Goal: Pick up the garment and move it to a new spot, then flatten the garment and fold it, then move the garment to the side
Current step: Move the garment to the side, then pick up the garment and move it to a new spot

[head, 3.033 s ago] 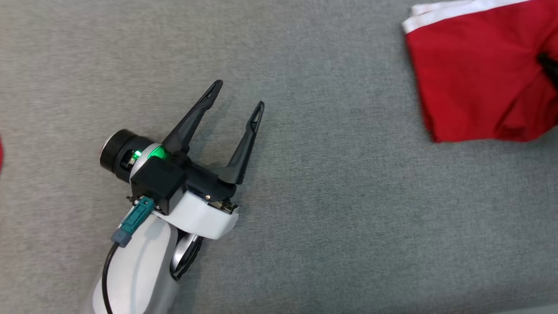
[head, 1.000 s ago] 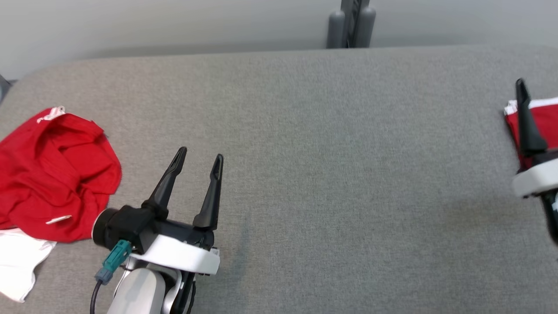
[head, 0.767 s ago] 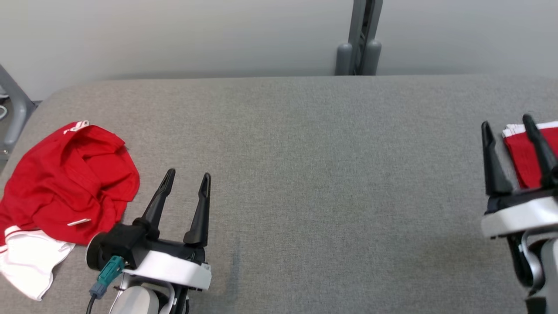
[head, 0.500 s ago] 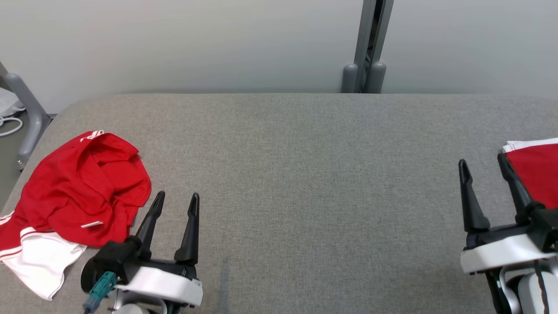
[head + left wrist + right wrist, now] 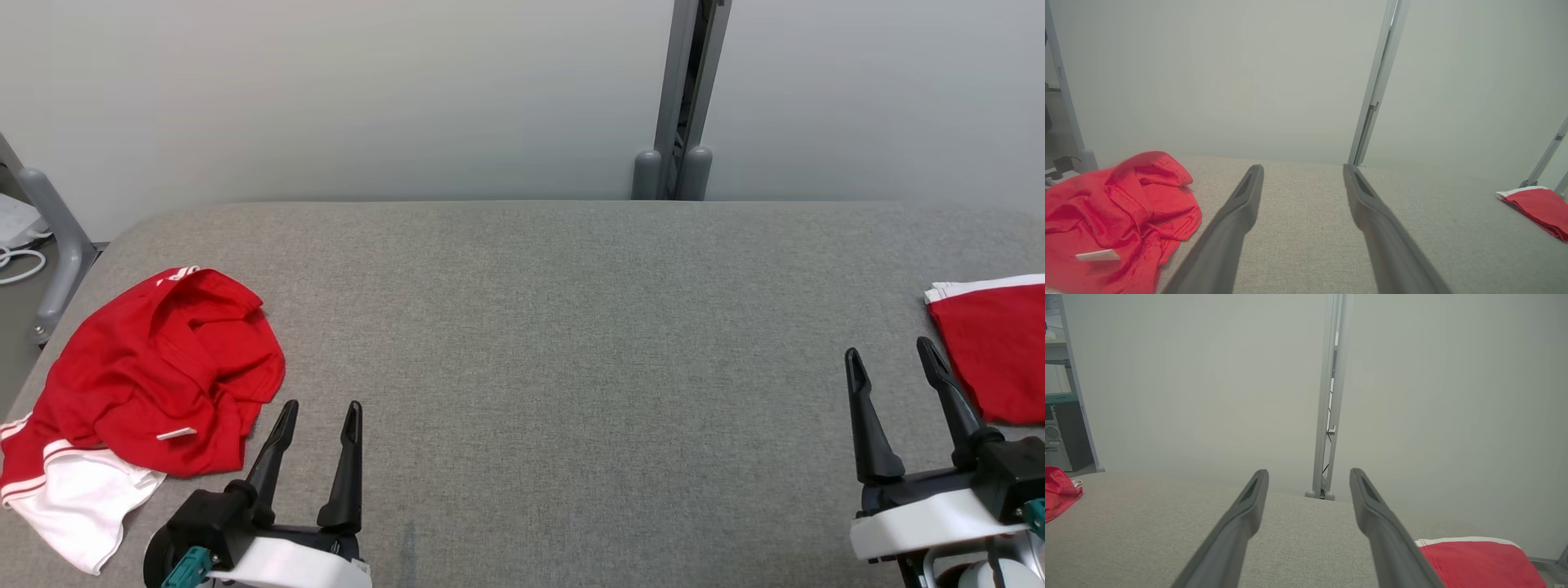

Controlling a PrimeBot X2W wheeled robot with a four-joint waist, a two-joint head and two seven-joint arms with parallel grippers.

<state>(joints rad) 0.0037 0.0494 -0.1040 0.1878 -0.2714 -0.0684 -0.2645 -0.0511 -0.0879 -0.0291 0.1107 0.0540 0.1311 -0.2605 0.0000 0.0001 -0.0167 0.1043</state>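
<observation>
A crumpled red and white garment lies in a heap at the table's left end. My left gripper stands open just to its right, apart from it, with nothing between the fingers. At the right edge rests a folded red garment with a white band. My right gripper is open beside its left side and holds nothing. The left wrist view has the left gripper over bare cloth, with the heap to its left. In the right wrist view the folded garment lies by the right gripper.
The grey padded table stretches wide between the two garments. A pale wall stands behind it with a grey metal post at the far edge. A grey frame leg and a white cable are off the left end.
The head camera has swung left and tilted up, bringing in the wall and both garments. The right gripper has drawn back off the folded garment. The left gripper stays open, and the right one has opened.
</observation>
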